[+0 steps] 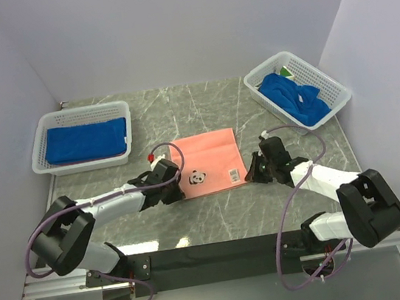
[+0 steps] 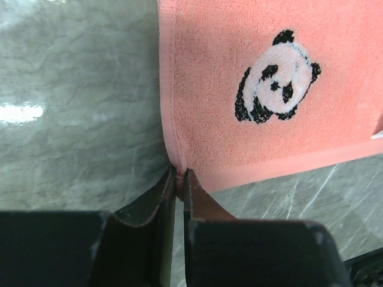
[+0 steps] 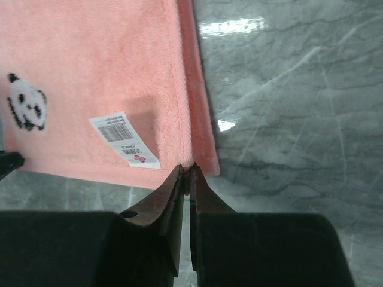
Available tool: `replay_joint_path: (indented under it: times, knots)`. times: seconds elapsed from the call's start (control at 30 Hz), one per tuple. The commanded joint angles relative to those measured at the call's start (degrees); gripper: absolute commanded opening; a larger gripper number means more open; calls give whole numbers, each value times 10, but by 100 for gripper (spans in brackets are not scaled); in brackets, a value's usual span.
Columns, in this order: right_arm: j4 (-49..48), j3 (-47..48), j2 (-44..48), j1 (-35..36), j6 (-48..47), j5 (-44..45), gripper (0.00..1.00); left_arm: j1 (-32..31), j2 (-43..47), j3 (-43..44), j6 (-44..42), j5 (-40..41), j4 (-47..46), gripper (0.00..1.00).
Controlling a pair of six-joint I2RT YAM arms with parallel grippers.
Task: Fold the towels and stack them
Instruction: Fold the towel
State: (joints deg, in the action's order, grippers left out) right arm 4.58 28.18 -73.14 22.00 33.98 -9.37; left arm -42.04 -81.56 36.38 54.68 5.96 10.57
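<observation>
A salmon-pink towel (image 1: 205, 162) with a panda motif and a white label lies flat on the marble table. My left gripper (image 1: 173, 184) is shut on its near left corner; the left wrist view shows the towel (image 2: 251, 89) pinched between the fingertips (image 2: 180, 177). My right gripper (image 1: 253, 170) is shut on its near right corner; the right wrist view shows the towel (image 3: 96, 78) edge between the fingertips (image 3: 186, 171). A folded royal blue towel (image 1: 85, 141) lies in the left basket. A crumpled blue towel (image 1: 295, 98) lies in the right basket, with a bit of green showing behind it.
A white lattice basket (image 1: 43, 146) stands at the back left and another white lattice basket (image 1: 333, 86) at the back right. White walls close in the table on three sides. A dark rail (image 1: 214, 253) runs along the near edge.
</observation>
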Motion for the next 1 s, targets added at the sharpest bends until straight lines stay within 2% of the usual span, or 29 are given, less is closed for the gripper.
replay_joint_path:
  times: [0.0,0.17,0.27,0.4,0.47,0.6,0.73,0.83,0.9,0.97]
  knots:
    - [-10,-2,-24,0,-8,50,0,-9,-25,12,3,30,19,2]
    - [-17,-6,-41,0,-3,51,0,-20,-34,17,13,46,36,5]
    - [-10,-2,-31,0,-1,57,0,-30,-26,21,22,57,50,15]
    - [8,5,-4,1,-3,76,2,-38,0,25,31,70,72,38]
    - [15,7,5,0,-4,84,4,-42,12,26,34,78,84,45]
    - [25,10,16,1,-6,93,6,-42,49,24,39,87,94,53]
    - [25,8,20,0,-3,105,6,-43,63,24,39,92,101,55]
    - [27,7,18,1,4,126,13,-44,74,23,42,93,97,58]
    - [33,6,26,1,12,160,18,-43,83,26,42,95,94,65]
    - [31,0,41,1,18,178,26,-43,88,30,40,97,91,68]
